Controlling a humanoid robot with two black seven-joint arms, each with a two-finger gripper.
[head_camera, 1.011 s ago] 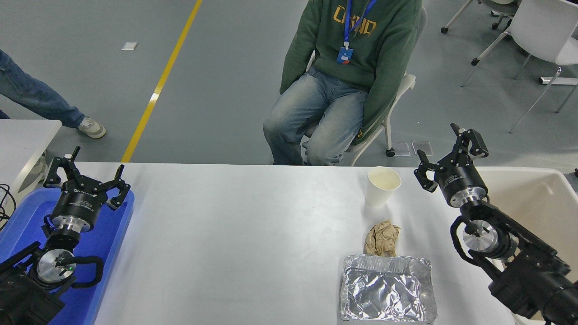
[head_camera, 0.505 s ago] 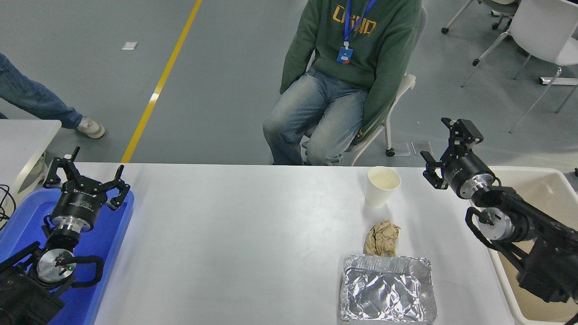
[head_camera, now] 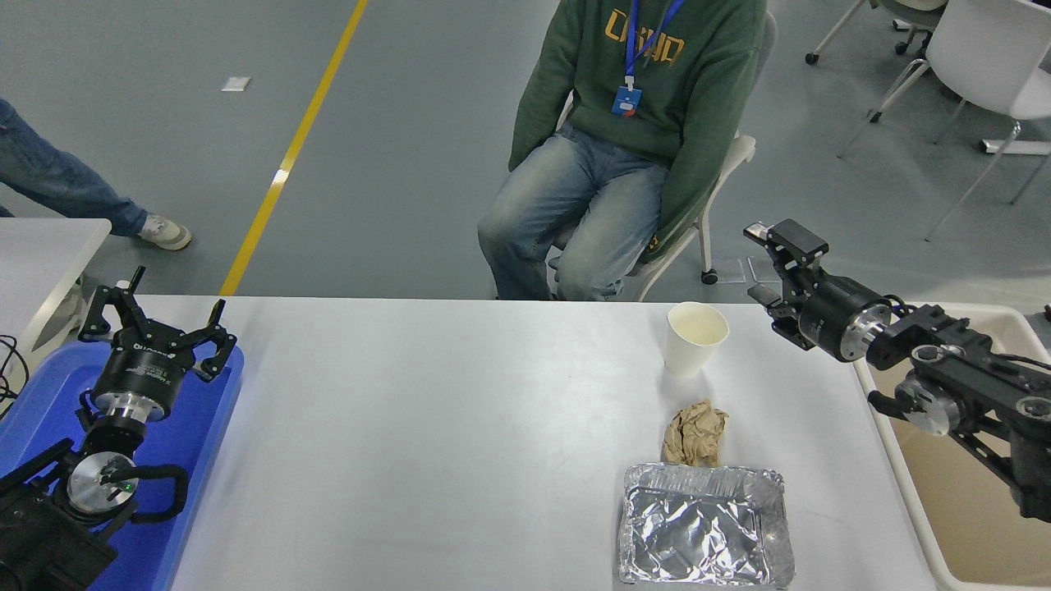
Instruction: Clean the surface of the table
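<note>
The white table surface (head_camera: 452, 427) fills the lower half of the head view. On its right part stand a white paper cup (head_camera: 696, 336), a crumpled ball of brown paper (head_camera: 695, 432) and an empty foil tray (head_camera: 704, 525) at the front edge. My right gripper (head_camera: 755, 263) is open and empty. It hovers at the table's far right edge, just right of the cup, lying sideways and pointing left. My left gripper (head_camera: 152, 316) is open and empty, parked over the blue tray (head_camera: 197, 443) at the lower left.
A white bin (head_camera: 969, 460) stands off the table's right end, under my right arm. A person in a green hoodie (head_camera: 640, 98) sits at the far side. Another person's leg (head_camera: 74, 180) and a small white table corner (head_camera: 41, 246) are at the left.
My right arm has shifted a little at the same height. Its gripper has turned from pointing away to pointing left, near the cup. The left arm has not moved.
</note>
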